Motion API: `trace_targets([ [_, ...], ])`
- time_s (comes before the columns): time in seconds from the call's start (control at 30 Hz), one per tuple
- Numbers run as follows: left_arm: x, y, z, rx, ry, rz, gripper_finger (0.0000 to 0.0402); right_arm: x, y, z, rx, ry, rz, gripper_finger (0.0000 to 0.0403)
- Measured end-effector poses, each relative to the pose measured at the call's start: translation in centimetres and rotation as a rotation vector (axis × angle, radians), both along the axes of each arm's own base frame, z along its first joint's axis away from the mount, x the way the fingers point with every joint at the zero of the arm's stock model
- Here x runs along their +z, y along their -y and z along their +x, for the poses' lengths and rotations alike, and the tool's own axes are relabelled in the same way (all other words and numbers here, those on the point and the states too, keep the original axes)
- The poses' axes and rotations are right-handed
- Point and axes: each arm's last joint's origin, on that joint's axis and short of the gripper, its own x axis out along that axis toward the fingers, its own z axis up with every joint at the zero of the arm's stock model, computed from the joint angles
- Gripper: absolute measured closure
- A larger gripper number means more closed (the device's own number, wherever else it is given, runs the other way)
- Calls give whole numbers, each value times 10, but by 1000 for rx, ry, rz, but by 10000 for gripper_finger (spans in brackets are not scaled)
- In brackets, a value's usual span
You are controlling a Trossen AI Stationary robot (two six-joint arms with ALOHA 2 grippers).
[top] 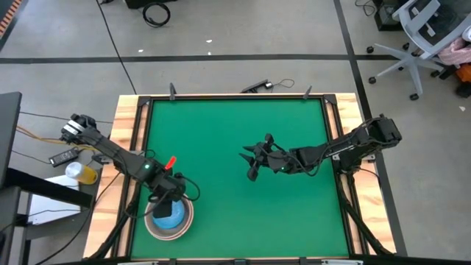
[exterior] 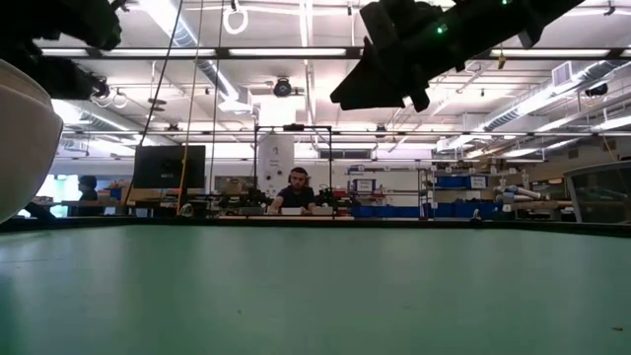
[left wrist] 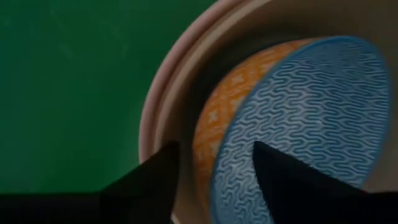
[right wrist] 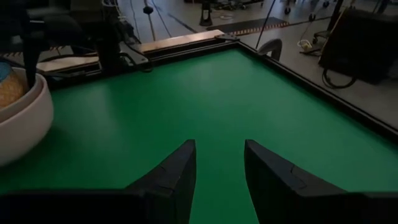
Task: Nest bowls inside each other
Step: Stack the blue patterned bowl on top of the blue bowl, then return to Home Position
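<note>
The bowls stand nested at the table's near left. A large white bowl (top: pixel 151 225) holds a cream one (left wrist: pixel 180 81). Inside that sits an orange bowl (left wrist: pixel 230 99) with a blue wave-patterned inside (left wrist: pixel 311 118), tilted on top. My left gripper (left wrist: pixel 214 180) hangs open above the stack (top: pixel 171 202) and points down. One finger stands outside the orange bowl's rim, the other over its blue inside. My right gripper (top: pixel 252 162) hovers open and empty over the table's middle (right wrist: pixel 219 168). The low view shows the white bowl's wall (exterior: pixel 20 138).
Bare green mat (top: pixel 235 125) spreads over most of the table inside a raised black frame (top: pixel 132 132). A yellow cup (top: pixel 85 174) and small devices lie off the table's left side. In the low view a person (exterior: pixel 298 192) sits far behind the table.
</note>
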Motion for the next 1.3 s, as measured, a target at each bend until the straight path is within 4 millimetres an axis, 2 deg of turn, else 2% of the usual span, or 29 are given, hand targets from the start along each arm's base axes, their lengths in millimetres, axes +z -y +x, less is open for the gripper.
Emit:
trace_targets([
  [0.2, 26, 2, 3, -1, 72, -30, 116, 0, 1, 0, 18, 10, 40, 263],
  [0.37, 51, -6, -5, 21, 220, 3, 92, 2, -1, 0, 59, 19, 71, 263],
  [0.43, 58, -12, -9, 17, 313, 90, 91, 5, 0, -1, 67, 23, 67, 263],
  [0.5, 65, -20, -10, 53, 454, 277, 91, 9, 0, -2, 79, 28, 39, 263],
  [0.57, 73, -28, -8, 163, 614, 486, 91, 17, 0, -4, 99, 48, -4, 263],
  [0.63, 77, -30, -3, 205, 741, 621, 91, 29, -2, -7, 147, 96, -23, 263],
  [0.73, 71, -27, 11, 123, 850, 675, 97, 49, -6, -13, 304, 174, -17, 265],
  [0.83, 57, -26, 29, 42, 1012, 590, 113, 62, -12, -20, 551, 226, 19, 272],
  [0.97, 27, -27, 39, -52, 1360, 391, 147, 59, -24, -20, 776, 222, 33, 281],
  [1.03, 11, -36, 38, -23, 1478, 362, 167, 53, -30, -17, 785, 205, 34, 287],
  [1.13, -5, -54, 31, 68, 1496, 412, 196, 46, -35, -14, 677, 181, 50, 297],
  [1.2, -2, -65, 24, 143, 1497, 472, 217, 50, -34, -17, 608, 196, 50, 303],
  [1.3, 18, -79, 10, 195, 1526, 574, 247, 71, -29, -31, 588, 238, 1, 307],
])
